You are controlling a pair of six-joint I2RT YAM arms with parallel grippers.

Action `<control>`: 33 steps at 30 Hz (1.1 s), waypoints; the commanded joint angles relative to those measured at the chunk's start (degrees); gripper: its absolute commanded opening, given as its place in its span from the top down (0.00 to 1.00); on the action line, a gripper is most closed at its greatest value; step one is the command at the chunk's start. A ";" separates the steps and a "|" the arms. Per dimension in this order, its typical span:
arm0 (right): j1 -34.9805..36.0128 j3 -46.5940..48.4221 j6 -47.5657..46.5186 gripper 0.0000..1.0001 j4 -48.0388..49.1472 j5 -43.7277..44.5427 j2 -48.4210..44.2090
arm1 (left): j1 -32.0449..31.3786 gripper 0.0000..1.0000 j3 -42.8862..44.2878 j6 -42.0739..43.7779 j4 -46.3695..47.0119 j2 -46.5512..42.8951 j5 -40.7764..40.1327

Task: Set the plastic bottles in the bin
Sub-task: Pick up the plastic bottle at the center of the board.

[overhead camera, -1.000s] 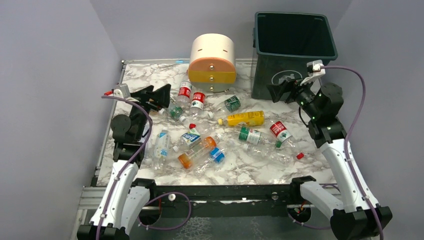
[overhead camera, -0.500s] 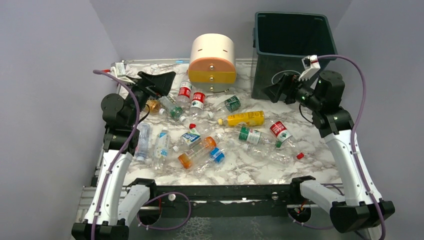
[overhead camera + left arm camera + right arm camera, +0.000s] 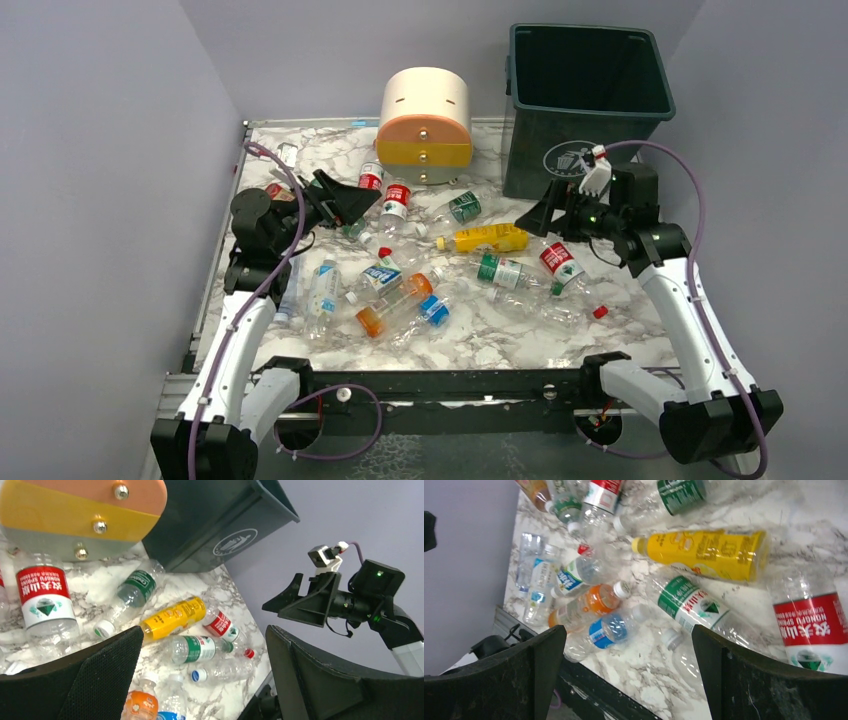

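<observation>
The bottles point(image 3: 503, 270) all lie on the table point(image 3: 500, 335), about a dozen scattered on their sides from the left edge across to the foot of the bin point(image 3: 530, 150). The yellow bottle point(image 3: 490, 238) is near the middle, the orange bottle point(image 3: 395, 302) is nearer the front, and a few red-labelled ones sit just before the drawer unit point(image 3: 425, 125). The bin stands at the far right corner, and no bottle shows inside it (its floor is dark, so I cannot be wholly sure). By this showing the task is at its start, with nothing yet binned and every bottle left to move. The left gripper point(image 3: 362, 205) hangs over the far-left group with its jaws spread wide and nothing between them. The right gripper point(image 3: 537, 218) hovers near the bin's front, over the yellow bottle's end, and is likewise spread and empty. In the right wrist view the yellow bottle and a green-labelled one lie between its fingers, below them. That suits a first pick from that side, since the bin is close by.
</observation>
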 commanded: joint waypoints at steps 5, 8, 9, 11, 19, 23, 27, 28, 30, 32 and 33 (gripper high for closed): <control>0.31 -4.33 -1.69 0.01 -6.42 12.94 -2.64 | 0.27 0.01 -2.14 -6.29 7.28 4.77 11.33; 0.25 -7.35 -2.88 0.00 -3.54 17.86 -2.03 | 0.23 0.01 -3.80 -6.85 9.34 6.75 14.22; 0.31 -8.14 -3.53 0.00 -2.77 18.78 -1.16 | 0.24 0.01 -4.53 -5.78 9.17 6.39 14.03; 0.29 -9.17 -3.69 0.01 -1.70 21.99 1.14 | 0.27 0.01 -5.05 -1.38 4.62 4.83 11.29; 0.31 -6.82 -4.61 0.04 -1.74 33.70 13.69 | -0.13 0.01 -7.81 4.20 -2.67 4.79 4.20; 0.29 -8.11 -4.53 0.05 -0.64 34.53 16.07 | -1.48 0.01 -7.39 7.06 -5.40 6.49 3.01; 0.45 -8.13 -4.37 0.05 -1.14 35.84 17.63 | -3.53 0.01 -5.61 8.76 -7.00 10.38 4.93; 0.48 -8.30 -4.35 0.06 -1.03 35.92 17.94 | -4.22 0.01 -5.45 8.95 -7.04 10.63 4.47; 0.64 -8.36 -4.26 0.06 -1.17 36.05 19.01 | -5.86 0.01 -5.37 9.57 -7.00 10.21 2.52; 0.88 -8.16 -4.16 0.06 -1.46 36.58 20.38 | -7.66 0.01 -5.08 10.12 -7.26 9.45 0.22; 0.91 -8.02 -4.06 0.06 -1.69 36.78 20.97 | -8.47 0.01 -4.79 10.35 -7.59 9.24 -0.72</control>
